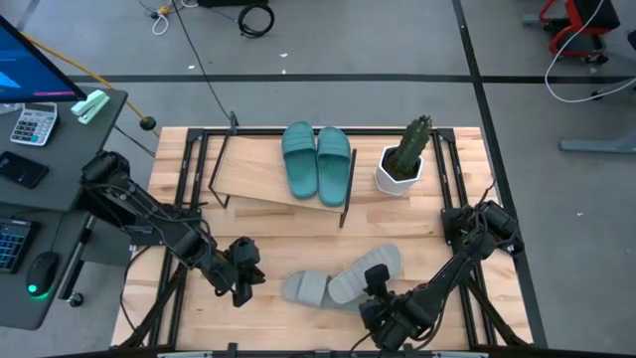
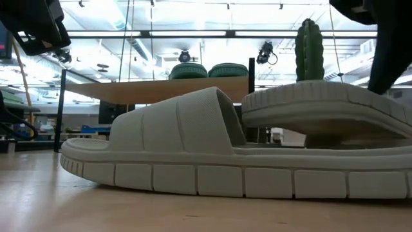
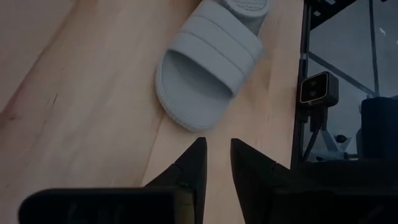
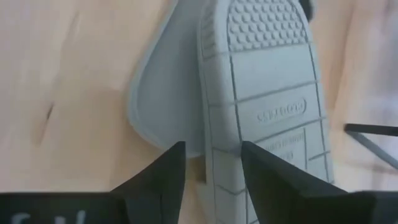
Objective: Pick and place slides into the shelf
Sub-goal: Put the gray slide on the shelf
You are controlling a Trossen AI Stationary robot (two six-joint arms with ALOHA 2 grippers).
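R gripper [image 4: 210, 163] jaws part-open over upturned grey slide [image 4: 267, 93]; L gripper [image 3: 216, 163] near-closed, empty.

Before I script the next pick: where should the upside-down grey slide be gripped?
Probably across the upside-down grey slide at the raised end resting on the other grey slide, from above: its ribbed sole faces up, edges clear. The right end effector hovers there.

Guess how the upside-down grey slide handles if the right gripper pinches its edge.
The upside-down grey slide looks like thick moulded rubber, so probably light and slightly bendy. Its ribbed sole should resist slipping. It rests tilted on the other grey slide, so lifting it may nudge that one.
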